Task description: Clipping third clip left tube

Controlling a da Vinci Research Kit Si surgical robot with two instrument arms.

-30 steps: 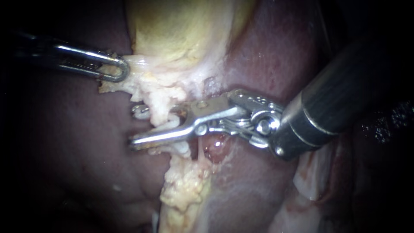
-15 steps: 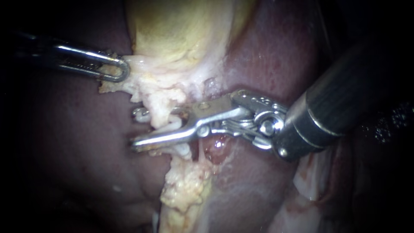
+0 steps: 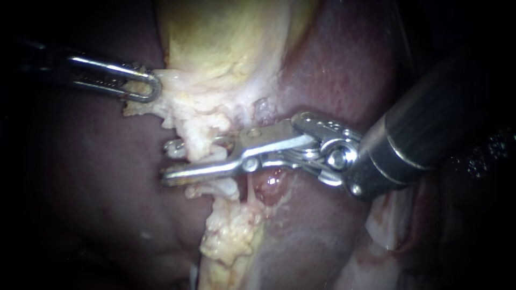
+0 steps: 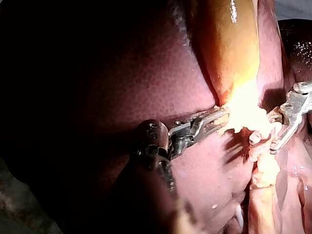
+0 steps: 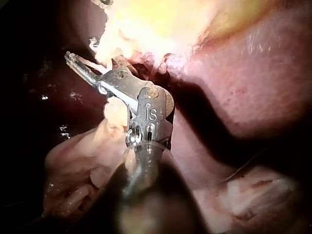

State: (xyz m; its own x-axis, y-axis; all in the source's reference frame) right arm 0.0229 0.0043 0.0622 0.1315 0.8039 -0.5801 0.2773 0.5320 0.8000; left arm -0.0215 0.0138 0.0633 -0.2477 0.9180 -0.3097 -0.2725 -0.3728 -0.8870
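- Endoscope view: the left tool (image 3: pixel 146 86) comes in from the left. Its jaws are pressed together on the pale tissue (image 3: pixel 185 110) at the lower edge of the yellow gallbladder (image 3: pixel 226 37).
- The right tool (image 3: pixel 171 161) comes in from the right and lies across the middle, over the dark red liver (image 3: pixel 333 70).
- Its two long jaws sit one above and one below the tube (image 3: pixel 212 156), a whitish strand running down from the pale tissue. Both jaws are still open around the tube, so it is not yet pinched between them, with a clear gap left.
- A small metal loop (image 3: pixel 173 145) shows at the tube's left side, just above the lower jaw. I cannot tell whether it is a clip.
- A red pit (image 3: pixel 271 185) lies in the liver just under the right tool's hinge, with lumpy yellow fat (image 3: pixel 231 231) below the tube.
- Left wrist view: the left tool (image 4: pixel 217 117) grips the brightly lit pale tissue ahead of it. The right tool (image 4: pixel 274 132) meets the same tissue from the far side.
- Right wrist view: the right tool (image 5: pixel 80 66) reaches ahead into the pale tissue. Its jaws are well apart, with tissue against them.
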